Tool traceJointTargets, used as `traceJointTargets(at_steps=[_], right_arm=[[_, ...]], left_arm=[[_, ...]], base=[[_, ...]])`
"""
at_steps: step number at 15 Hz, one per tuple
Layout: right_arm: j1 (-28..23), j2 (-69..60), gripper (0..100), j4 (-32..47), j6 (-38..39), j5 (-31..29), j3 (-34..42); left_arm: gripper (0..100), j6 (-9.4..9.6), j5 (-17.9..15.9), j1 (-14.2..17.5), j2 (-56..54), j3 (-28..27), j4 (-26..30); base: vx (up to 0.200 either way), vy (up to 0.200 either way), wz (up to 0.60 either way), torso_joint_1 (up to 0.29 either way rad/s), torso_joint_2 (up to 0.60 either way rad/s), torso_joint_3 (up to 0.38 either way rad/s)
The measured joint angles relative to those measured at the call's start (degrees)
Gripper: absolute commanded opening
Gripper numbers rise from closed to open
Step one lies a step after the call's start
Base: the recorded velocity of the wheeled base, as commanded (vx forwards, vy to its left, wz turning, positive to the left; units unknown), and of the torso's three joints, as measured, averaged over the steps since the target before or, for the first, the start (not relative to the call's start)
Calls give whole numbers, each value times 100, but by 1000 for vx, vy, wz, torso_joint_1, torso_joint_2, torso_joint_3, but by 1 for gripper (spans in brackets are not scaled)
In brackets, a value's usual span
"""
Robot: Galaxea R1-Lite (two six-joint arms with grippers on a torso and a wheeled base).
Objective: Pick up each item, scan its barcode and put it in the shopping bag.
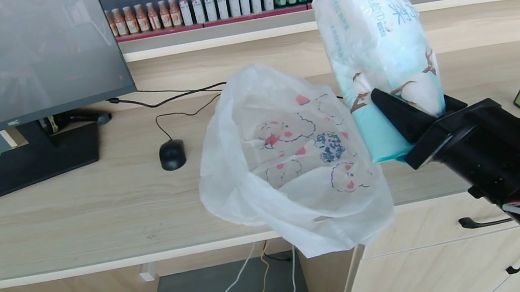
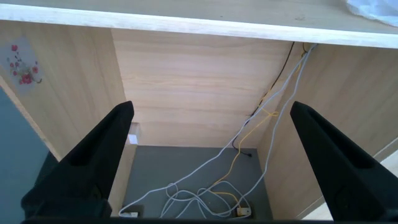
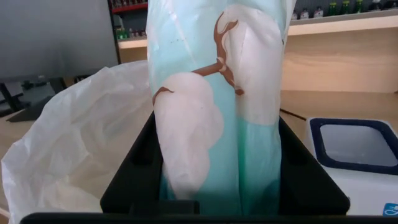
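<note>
My right gripper (image 1: 423, 106) is shut on the lower end of a tall white and teal tissue pack (image 1: 374, 31) printed with cotton bolls. It holds the pack upright above the counter, just right of the shopping bag (image 1: 288, 162). The bag is thin white plastic with cartoon sheep; its mouth stands open and its bottom hangs over the counter's front edge. In the right wrist view the tissue pack (image 3: 217, 81) sits between the black fingers (image 3: 140, 165), with the bag (image 3: 74, 143) beside it. My left gripper (image 2: 211, 162) is open with nothing in it, low in front of the counter's underside.
A monitor (image 1: 15, 59) on a black stand and a mouse (image 1: 172, 154) with cables sit on the wooden counter (image 1: 70, 220) to the left. A white scanner with a dark window (image 3: 357, 146) lies to the right of the pack. Drawers (image 1: 477, 222) are below; loose cables (image 2: 205, 193) lie under the counter.
</note>
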Motion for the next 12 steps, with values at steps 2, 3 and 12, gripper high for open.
traceJointTargets(at_steps=[2, 3, 12], right_arm=[[0, 34, 0, -2, -2, -4, -67], [0, 45, 0, 2, -2, -2, -85], [11, 549, 0, -5, -17, -11, -657]], left_arm=[[100, 20, 0, -2, 0, 0, -7], [100, 22, 0, -10, 0, 0, -5], [100, 24, 0, -7, 0, 0, -5]], base=[[0, 0, 0, 0, 0, 0], [0, 0, 0, 0, 0, 0], [0, 0, 0, 0, 0, 0]])
